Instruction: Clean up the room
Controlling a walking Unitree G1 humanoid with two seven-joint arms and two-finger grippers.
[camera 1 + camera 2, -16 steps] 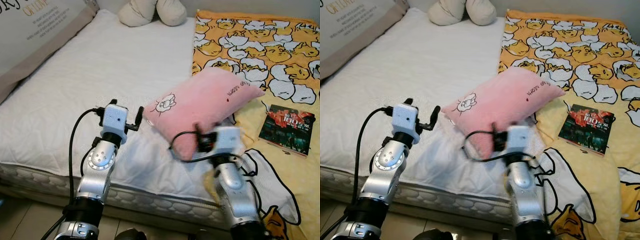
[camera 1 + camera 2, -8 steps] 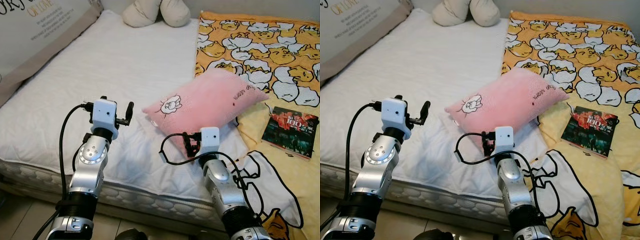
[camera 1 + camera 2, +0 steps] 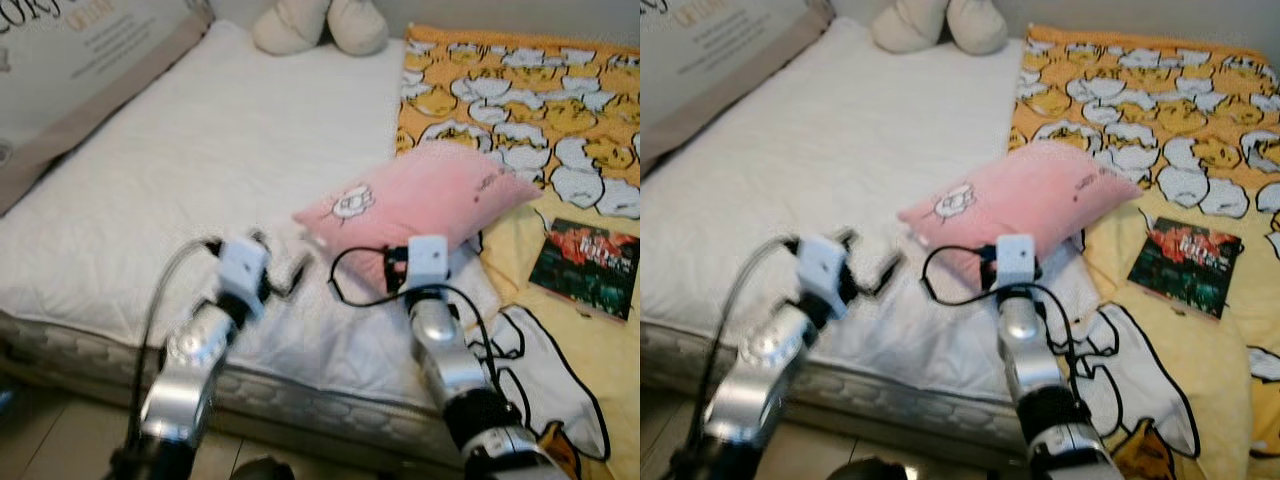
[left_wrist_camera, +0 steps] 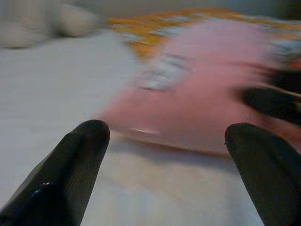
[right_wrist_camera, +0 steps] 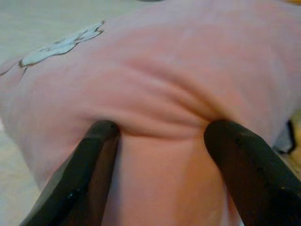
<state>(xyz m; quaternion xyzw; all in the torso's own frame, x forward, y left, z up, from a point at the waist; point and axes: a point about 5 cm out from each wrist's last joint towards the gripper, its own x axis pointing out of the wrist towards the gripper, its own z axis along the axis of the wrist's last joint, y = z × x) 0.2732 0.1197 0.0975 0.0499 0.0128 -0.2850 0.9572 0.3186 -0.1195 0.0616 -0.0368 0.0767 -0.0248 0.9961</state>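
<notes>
Lay on the bed (image 3: 150,180), its white mattress beside a yellow duck-print blanket (image 3: 520,100): a pink pillow (image 3: 420,200), long axis slanting from the near left corner up toward the far right, across the blanket's edge. Pressed into the pillow's near edge, fingers spread wide with fabric bulging between them: the right pincer (image 5: 160,136). Hovered over the mattress just left of the pillow's corner, fingers wide apart and gripping nothing, blurred: the left pincer (image 4: 167,141). Rested on the blanket, right of the pillow: a dark book (image 3: 583,265). Sat at the bed's far end: a cream plush toy (image 3: 320,25).
</notes>
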